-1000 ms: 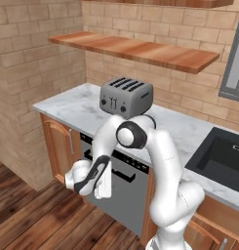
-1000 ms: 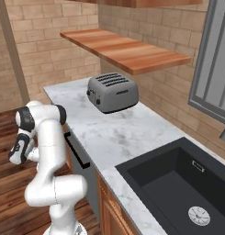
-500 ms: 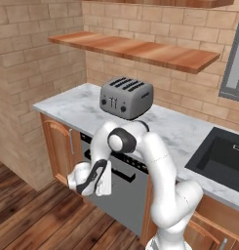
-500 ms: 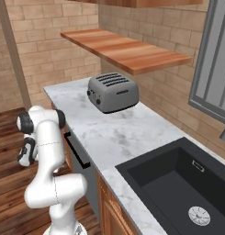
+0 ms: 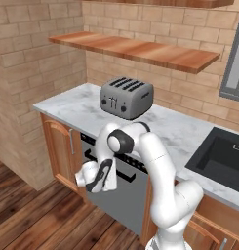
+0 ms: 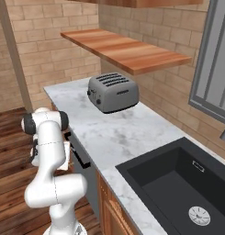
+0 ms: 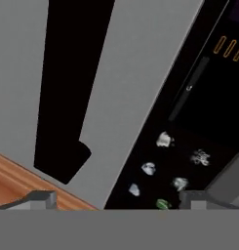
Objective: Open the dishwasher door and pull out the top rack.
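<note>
From the left base view, the dishwasher door [image 5: 122, 195] sits closed in the cabinet run under the marble counter [image 5: 77, 105], below the front edge where the toaster [image 5: 126, 97] stands. Its black bar handle [image 5: 128, 174] runs along the upper part of the panel, under the dark control strip. The gripper [image 5: 98, 178] hangs in front of the handle's right portion; whether it is clenched or released cannot be told here. My judgement: the door is a stiff, fairly heavy hinged metal panel, smooth and slippery on its face, so the bar is the only sensible hold, taken near its middle and pulled outward and down.

From the right base view, the door's edge and handle end [image 6: 80, 158] show beside the white arm, under the counter's front edge. The sink [image 6: 178, 188] lies further along the counter.

In the hand view, the grey door panel [image 7: 135, 73] and the end of the black bar [image 7: 62, 97] are very close, with the control strip [image 7: 189, 122] beside them bearing small icons and orange marks too blurred to read. The fingertips [image 7: 40, 198] stand apart with nothing between them. No brand is legible. The top rack is hidden behind the closed door.
</note>
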